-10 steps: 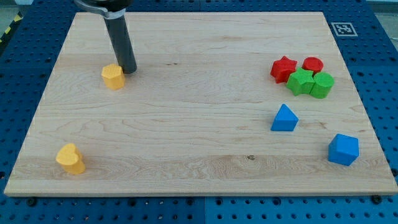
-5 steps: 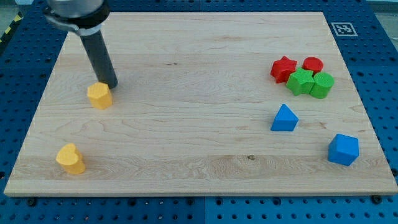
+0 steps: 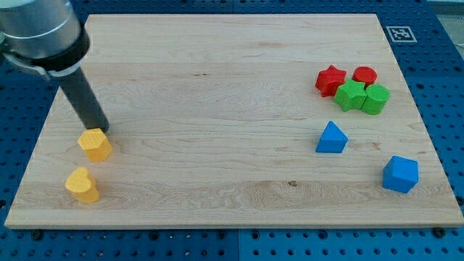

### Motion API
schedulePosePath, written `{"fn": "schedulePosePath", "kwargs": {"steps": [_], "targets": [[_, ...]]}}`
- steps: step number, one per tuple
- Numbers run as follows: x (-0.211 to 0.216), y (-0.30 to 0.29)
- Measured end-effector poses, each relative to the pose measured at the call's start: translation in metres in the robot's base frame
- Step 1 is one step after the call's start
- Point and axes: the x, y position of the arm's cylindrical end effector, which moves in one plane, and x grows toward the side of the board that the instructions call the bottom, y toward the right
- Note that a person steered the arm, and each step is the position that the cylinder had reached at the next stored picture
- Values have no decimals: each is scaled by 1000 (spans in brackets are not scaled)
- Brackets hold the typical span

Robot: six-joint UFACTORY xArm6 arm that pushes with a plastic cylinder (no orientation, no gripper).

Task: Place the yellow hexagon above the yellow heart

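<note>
The yellow hexagon (image 3: 95, 144) lies near the board's left edge. The yellow heart (image 3: 82, 184) lies just below it, slightly to the left, with a small gap between them. My tip (image 3: 100, 130) touches the hexagon's upper edge, on its top right side. The dark rod slants up to the view's upper left.
A red star (image 3: 330, 79), a red cylinder-like block (image 3: 365, 75), a green star (image 3: 351, 95) and a green block (image 3: 376, 98) cluster at the right. A blue triangle (image 3: 331, 138) and a blue block (image 3: 400, 174) lie below them. The wooden board (image 3: 232, 58) rests on a blue pegboard.
My tip has pushed the yellow hexagon down and left, from the upper left area to just above the yellow heart. The other blocks have not moved.
</note>
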Motion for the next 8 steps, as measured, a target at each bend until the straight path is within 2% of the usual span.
{"fn": "schedulePosePath", "kwargs": {"steps": [2,3,5,8], "targets": [[11,23],[-1,23],[-11,-1],[27,0]]}}
